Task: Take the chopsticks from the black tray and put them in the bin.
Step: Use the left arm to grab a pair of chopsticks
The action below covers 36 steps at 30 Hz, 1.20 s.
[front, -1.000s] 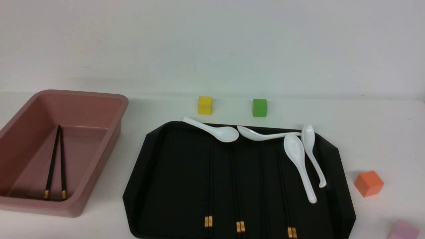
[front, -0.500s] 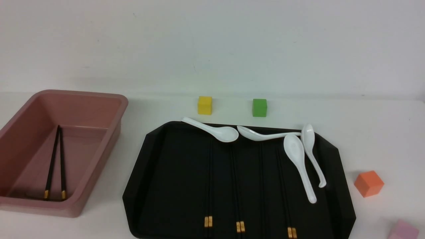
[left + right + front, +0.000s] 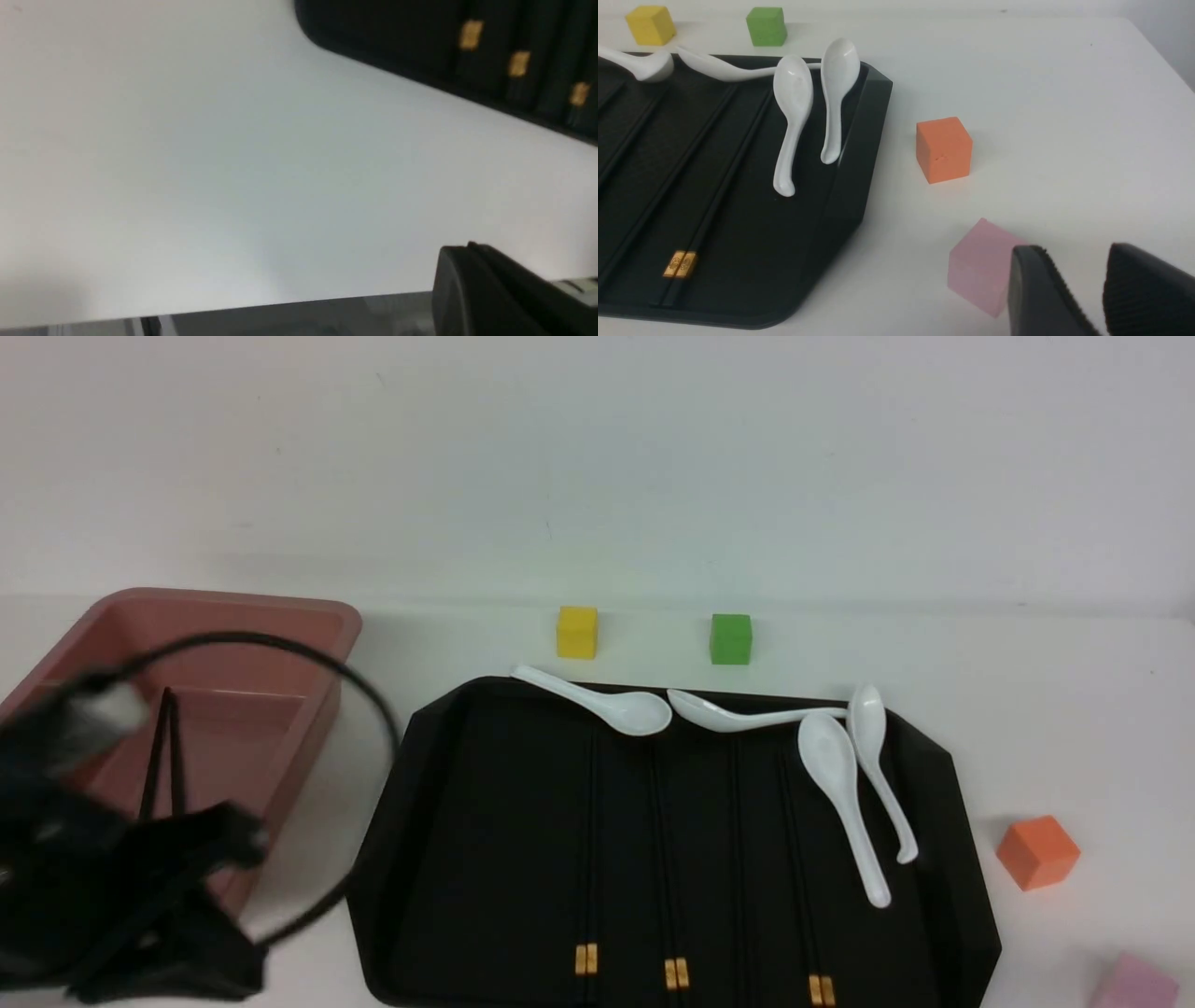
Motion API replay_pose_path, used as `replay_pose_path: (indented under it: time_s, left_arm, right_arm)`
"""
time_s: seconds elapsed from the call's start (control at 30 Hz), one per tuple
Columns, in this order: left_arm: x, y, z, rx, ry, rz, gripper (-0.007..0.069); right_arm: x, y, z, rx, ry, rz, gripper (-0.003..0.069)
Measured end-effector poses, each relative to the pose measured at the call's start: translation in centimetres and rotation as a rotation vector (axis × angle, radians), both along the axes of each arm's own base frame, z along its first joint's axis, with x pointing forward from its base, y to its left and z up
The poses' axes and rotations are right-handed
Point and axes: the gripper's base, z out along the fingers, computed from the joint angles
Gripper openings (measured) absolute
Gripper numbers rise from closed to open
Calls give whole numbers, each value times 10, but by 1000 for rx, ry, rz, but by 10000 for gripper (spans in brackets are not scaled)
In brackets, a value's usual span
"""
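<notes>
bin [image 3: 280,608] left of tray [image 3: 495,821]

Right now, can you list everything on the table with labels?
tray: black, in the middle
chopsticks on tray: three pairs
chopsticks in bin: one pair
bin: pink, left of the tray
spoons: four white, on the tray
yellow block, green block: behind the tray
orange block, pink block: right of the tray
left arm: blurry, in front of the bin
right gripper: open, empty
</notes>
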Motion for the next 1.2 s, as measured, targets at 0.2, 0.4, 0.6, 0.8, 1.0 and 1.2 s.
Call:
replay_pose_path:
  time_s: [0.2, 0.4, 0.6, 0.8, 1.0, 1.2]
  left_arm:
    - [63, -57, -55, -26, 193, -130, -13]
    - [98, -134, -94, 127, 233, -283, 5]
    - [110, -162, -87, 295, 148, -242, 55]
    - [108, -185, -79, 364, 45, -229, 156]
    - [113, -195, -81, 375, -65, -232, 328]
    - [121, -198, -106, 413, -68, -246, 363]
  right_arm:
    - [0, 0, 0, 0, 0, 0, 240]
    - [0, 0, 0, 0, 0, 0, 240]
    - [0, 0, 0, 0, 0, 0, 240]
    - [0, 0, 0, 0, 0, 0, 240]
    - [0, 0, 0, 0, 0, 0, 240]
    - [0, 0, 0, 0, 0, 0, 240]
